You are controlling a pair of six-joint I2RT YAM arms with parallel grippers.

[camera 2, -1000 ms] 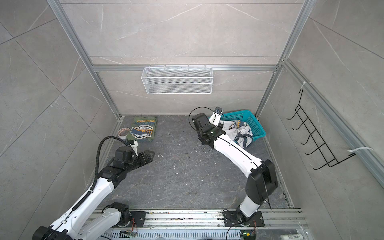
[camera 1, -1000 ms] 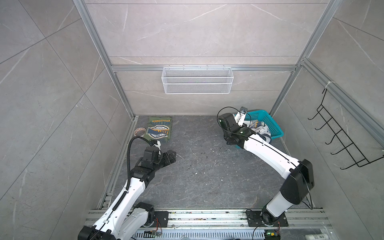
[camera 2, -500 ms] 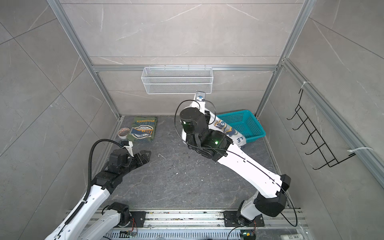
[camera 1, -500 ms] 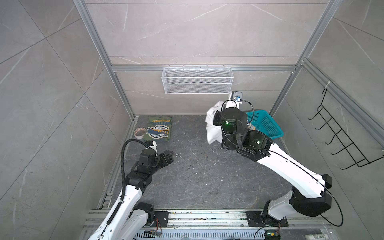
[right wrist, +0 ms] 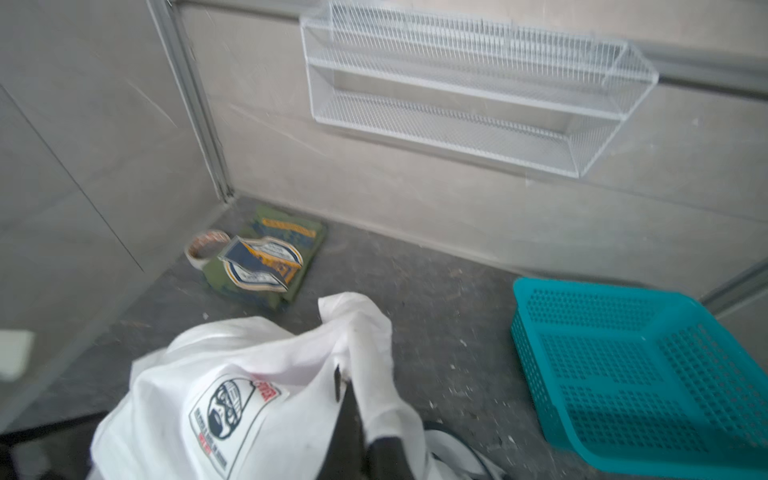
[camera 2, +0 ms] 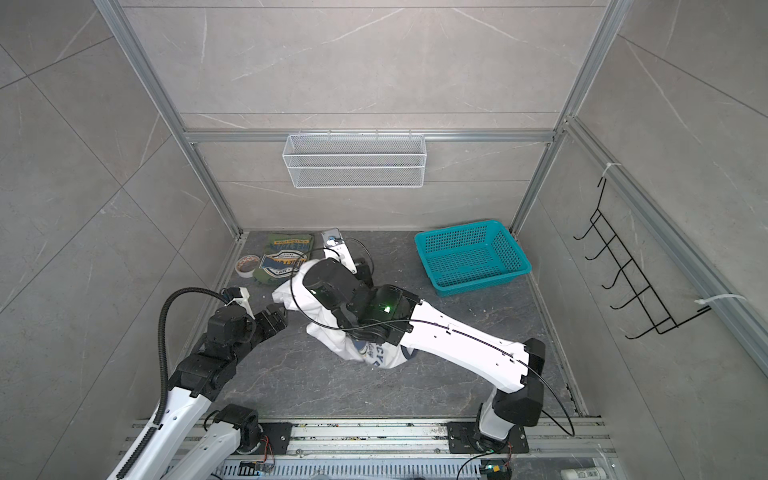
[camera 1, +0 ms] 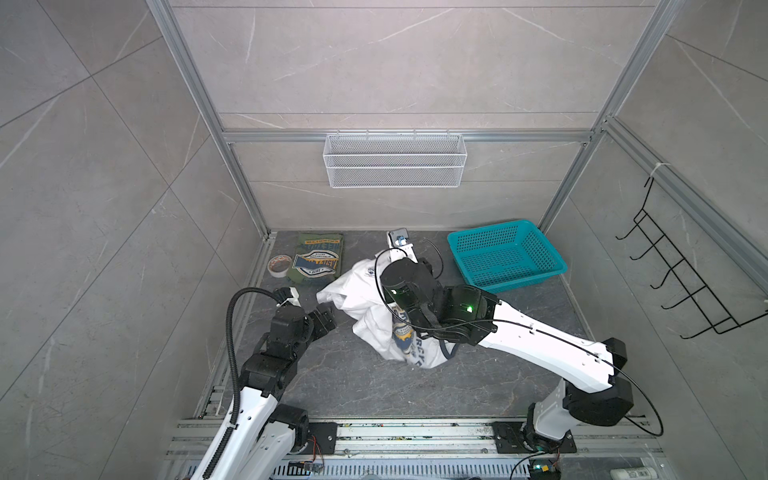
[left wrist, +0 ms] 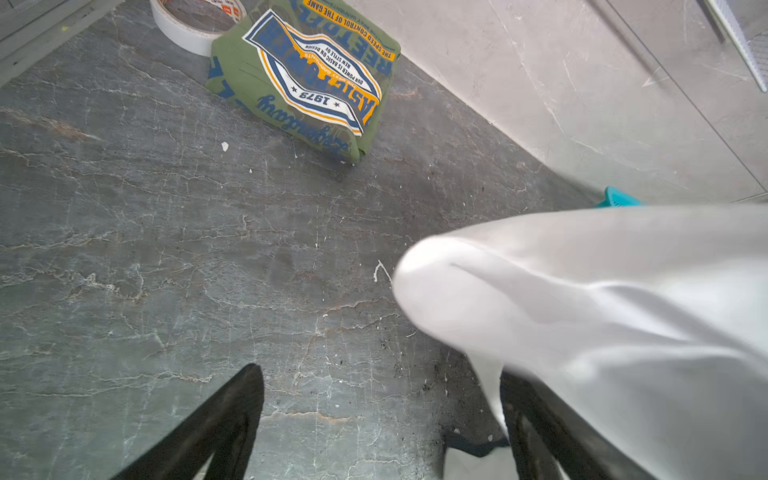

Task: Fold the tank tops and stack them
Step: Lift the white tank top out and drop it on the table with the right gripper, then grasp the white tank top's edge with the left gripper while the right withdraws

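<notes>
The white tank top [camera 1: 365, 291] [camera 2: 322, 334] hangs bunched over the middle of the floor, its lower end touching down. My right gripper [right wrist: 347, 390] is shut on a fold of it [right wrist: 249, 374]. In both top views the arm and cloth hide those jaws. The olive green tank top [camera 1: 318, 259] [camera 2: 286, 257] lies folded at the back left, graphic up. My left gripper [camera 1: 328, 320] [left wrist: 378, 374] is open just left of the white cloth [left wrist: 582, 311]. A flap drapes past one finger, and bare floor and an edge of the cloth show between the fingers.
A teal plastic basket [camera 1: 519, 284] stands at the back right with nothing in it. A tape roll [camera 1: 278, 265] lies beside the olive top. A white wire shelf [camera 1: 395, 160] hangs on the back wall and a black hook rack [camera 1: 681, 282] on the right wall.
My right arm lifted the white tank top out of the teal basket and carried it left and forward over the floor. The left gripper stayed open and shifted slightly up and to the left.
</notes>
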